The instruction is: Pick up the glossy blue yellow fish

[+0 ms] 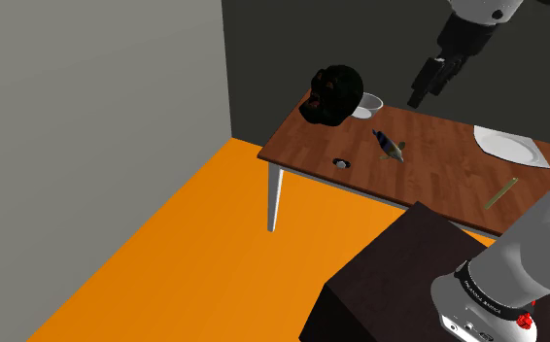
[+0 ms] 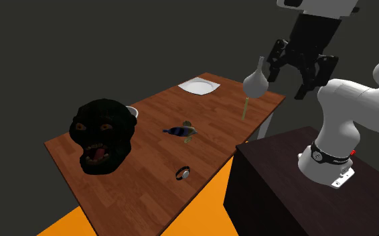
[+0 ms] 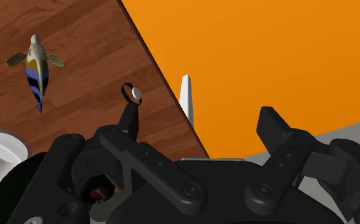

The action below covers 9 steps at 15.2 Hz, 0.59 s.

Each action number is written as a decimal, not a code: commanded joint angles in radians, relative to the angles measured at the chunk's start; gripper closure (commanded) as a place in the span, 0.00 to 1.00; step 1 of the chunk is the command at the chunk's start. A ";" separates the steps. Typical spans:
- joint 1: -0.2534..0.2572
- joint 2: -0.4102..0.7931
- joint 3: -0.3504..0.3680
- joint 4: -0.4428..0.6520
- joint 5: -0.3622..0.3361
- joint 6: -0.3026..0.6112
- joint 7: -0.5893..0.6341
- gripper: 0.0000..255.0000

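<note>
The fish [image 1: 390,146] lies on the brown wooden table [image 1: 438,175], near its middle; it is blue and yellow striped with olive fins [image 2: 181,130]. My black gripper [image 1: 425,93] hangs high above the table, well clear of the fish, beyond it in the shoulder view. From the second exterior view the gripper [image 2: 288,86] is seen open, its two fingers spread with nothing between them. Through the wrist view the fish [image 3: 37,70] lies far off to one side of the fingers [image 3: 131,121], and the gripper [image 3: 204,124] looks past the table's edge at the orange floor.
A black mask head [image 1: 331,94] stands at the table's far corner beside a white bowl [image 1: 367,103]. A small wristwatch [image 1: 341,163] lies near the edge, a white plate [image 1: 504,146] and a thin yellowish stick [image 1: 501,192] towards the stand [image 1: 399,272].
</note>
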 commanded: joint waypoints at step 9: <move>-0.069 0.172 -0.157 -0.012 -0.024 0.190 -0.055 0.00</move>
